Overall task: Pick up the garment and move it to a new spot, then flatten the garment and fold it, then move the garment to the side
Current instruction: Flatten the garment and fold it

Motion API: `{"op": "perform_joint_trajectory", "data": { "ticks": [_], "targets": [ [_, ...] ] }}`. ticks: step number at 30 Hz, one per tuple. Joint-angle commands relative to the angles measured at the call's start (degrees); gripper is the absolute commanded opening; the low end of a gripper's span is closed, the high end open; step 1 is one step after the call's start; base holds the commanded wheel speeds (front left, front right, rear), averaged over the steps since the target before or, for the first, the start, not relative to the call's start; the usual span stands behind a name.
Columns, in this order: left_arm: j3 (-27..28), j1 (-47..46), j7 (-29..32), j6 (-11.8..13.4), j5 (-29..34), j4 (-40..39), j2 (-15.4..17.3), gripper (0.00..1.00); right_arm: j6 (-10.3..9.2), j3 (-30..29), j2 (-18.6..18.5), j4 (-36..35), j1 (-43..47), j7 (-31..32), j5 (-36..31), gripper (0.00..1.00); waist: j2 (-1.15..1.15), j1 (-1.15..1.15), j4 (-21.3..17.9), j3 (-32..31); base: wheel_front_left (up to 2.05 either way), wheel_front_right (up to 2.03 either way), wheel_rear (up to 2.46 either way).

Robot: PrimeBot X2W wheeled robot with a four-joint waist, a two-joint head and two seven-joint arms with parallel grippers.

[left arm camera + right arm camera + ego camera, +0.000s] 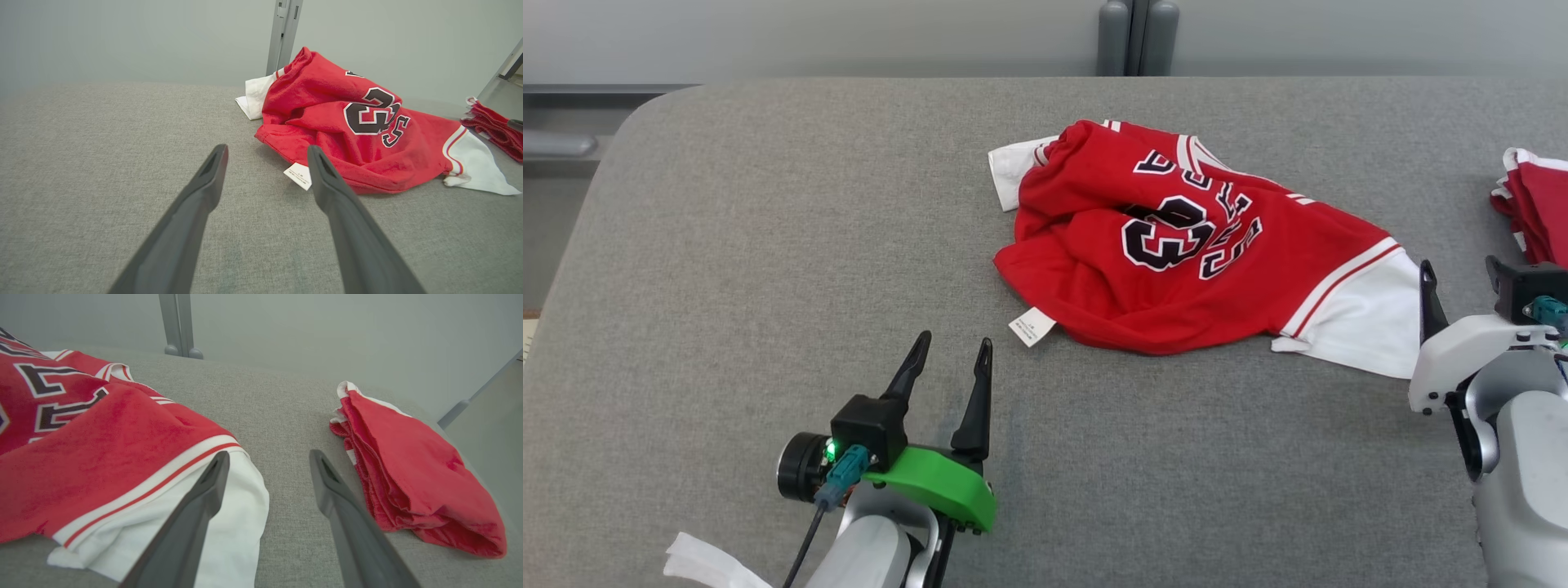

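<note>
At the near edge of the grey padded table (768, 245), left of centre, your left gripper (954, 340) rests with its two dark fingers spread apart and nothing between them. They point toward the far edge. Just ahead and slightly right of its fingertips lies a small white label (1031, 327), flat on the cloth surface and touching the hem of the garment.

The garment (1176, 245), a red jersey with dark numerals and lettering (the figures read upside down from your head camera), sits crumpled in the middle of the table, right of centre. One white sleeve (1010, 171) pokes out on its far left side. The other white sleeve (1364, 318), edged in a red and white stripe, spreads toward the right edge.

Your right gripper (1459, 265) stands just beside that sleeve, near the right edge, its fingers also apart and holding nothing. In the right wrist view its left finger overlies the white cloth and bare table shows between the two. Further right, at the table's right edge, a second red garment (1535, 204) lies folded, apart from the jersey.
</note>
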Motion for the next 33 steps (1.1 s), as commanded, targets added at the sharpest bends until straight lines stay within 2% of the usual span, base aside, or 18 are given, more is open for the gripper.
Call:
{"op": "perform_joint_trajectory", "data": {
  "ticks": [1, 9, 15, 21, 26, 33],
  "targets": [
    [0.2, 0.7, -0.2, 0.0, 0.3, -0.4, 0.2, 1.00, -0.11, -0.1, 1.1, -1.9, 1.4, -0.4, -0.6, 1.00, 0.00, 0.00, -0.5, -0.9, 0.00, 0.00, 0.00],
    [1.8, 2.6, -0.2, 0.8, 0.2, -2.1, -0.1, 1.00, -0.11, 3.1, 6.3, -16.9, 10.9, -3.9, 1.3, 1.00, 0.00, 0.00, -1.1, -3.7, 0.00, 0.00, 0.00],
    [3.1, 5.0, -0.2, 0.8, -0.3, -2.4, -0.2, 1.00, -0.11, 7.3, 8.0, -24.4, 18.1, -5.6, 3.0, 1.00, 0.00, 0.00, -1.3, -5.5, 0.00, 0.00, 0.00],
    [4.6, 7.6, -0.2, 0.3, 0.1, -2.5, -0.4, 1.00, -0.11, 9.3, 8.3, -26.1, 22.7, -6.4, 6.2, 1.00, 0.00, 0.00, -1.4, -6.9, 0.00, 0.00, 0.00],
    [5.6, 9.5, -0.2, -0.3, 0.0, -2.3, -0.6, 1.00, -0.11, 7.8, 8.3, -25.0, 25.2, -7.2, 8.1, 1.00, 0.00, 0.00, -0.8, -8.3, 0.00, 0.00, 0.00],
    [6.1, 8.6, -0.2, -0.8, 0.7, -1.6, -0.9, 1.00, -0.11, 7.7, 8.4, -24.1, 25.1, -7.3, 8.9, 1.00, 0.00, 0.00, -0.1, -8.8, 0.00, 0.00, 0.00]
  ]
}}
